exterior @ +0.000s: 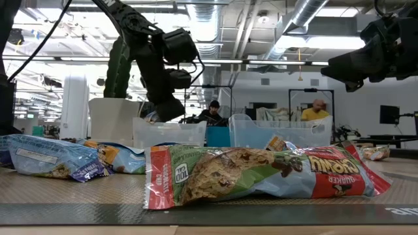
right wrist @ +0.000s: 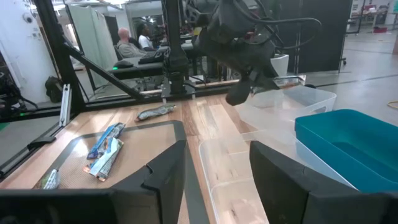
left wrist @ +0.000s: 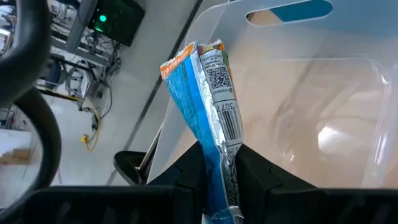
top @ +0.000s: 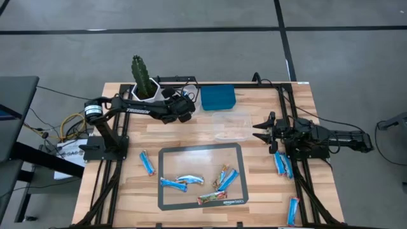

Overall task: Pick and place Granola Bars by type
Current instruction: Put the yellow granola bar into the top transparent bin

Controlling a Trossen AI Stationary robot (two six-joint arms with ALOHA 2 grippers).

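Where the left arm reaches over the back of the worktop [top: 267, 191]: its left gripper [left wrist: 219, 180] hangs above a clear tub [left wrist: 323, 112], in the upper middle of the overhead frame.
Left fingers: pressed tight on a blue-wrapped granola bar [left wrist: 208, 106], which stands up from between them with its barcode side showing.
Right gripper [top: 262, 131]: at the right of the overhead frame, level with the clear tubs and pointing toward them.
Right fingers [right wrist: 165, 171]: spread apart with nothing between them.
See-through mat [top: 166, 191]: lower middle of the overhead frame, framed by a grey border.
Bars on the mat: several blue ones [top: 173, 184], plus a red and green one [top: 210, 199] along the lower edge.
Loose bars off the mat: one blue bar [top: 147, 163] just left of it, a pair [top: 282, 165] by the right arm's base, another [top: 292, 210] at the lower right.
Blue bin [top: 218, 97]: at the back, just right of the left gripper.
Potted cactus [top: 142, 79]: upper left of the worktop, beside the left arm.
Background: people sit at desks beyond the worktop.
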